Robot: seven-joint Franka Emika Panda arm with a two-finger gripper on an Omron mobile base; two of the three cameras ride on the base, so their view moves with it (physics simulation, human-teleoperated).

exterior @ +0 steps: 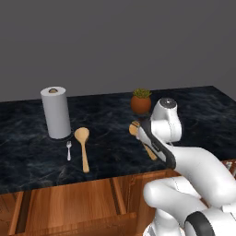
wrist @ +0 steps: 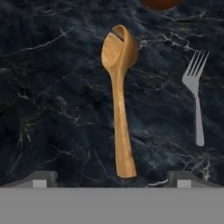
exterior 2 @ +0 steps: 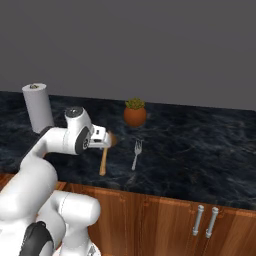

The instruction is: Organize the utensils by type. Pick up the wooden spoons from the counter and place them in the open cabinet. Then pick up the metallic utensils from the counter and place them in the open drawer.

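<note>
My tool (wrist: pixel 111 178) hangs wide open and empty above the worktop (wrist: pixel 52 109). A wooden spoon (wrist: pixel 119 100) lies flat directly ahead between my fingertips (wrist: pixel 43 178); a fork (wrist: pixel 196 96) lies beside it, apart.

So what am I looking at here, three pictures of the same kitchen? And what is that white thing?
The white thing is a robot arm. Two pictures come from cameras behind it, left and right; the third looks down from its hand. On the black counter lie two wooden spoons, one near a paper towel roll, the other under the hand. Two forks lie there, one beside the roll, one near a potted plant. The fingers stand apart, holding nothing. A drawer is open below.
</note>
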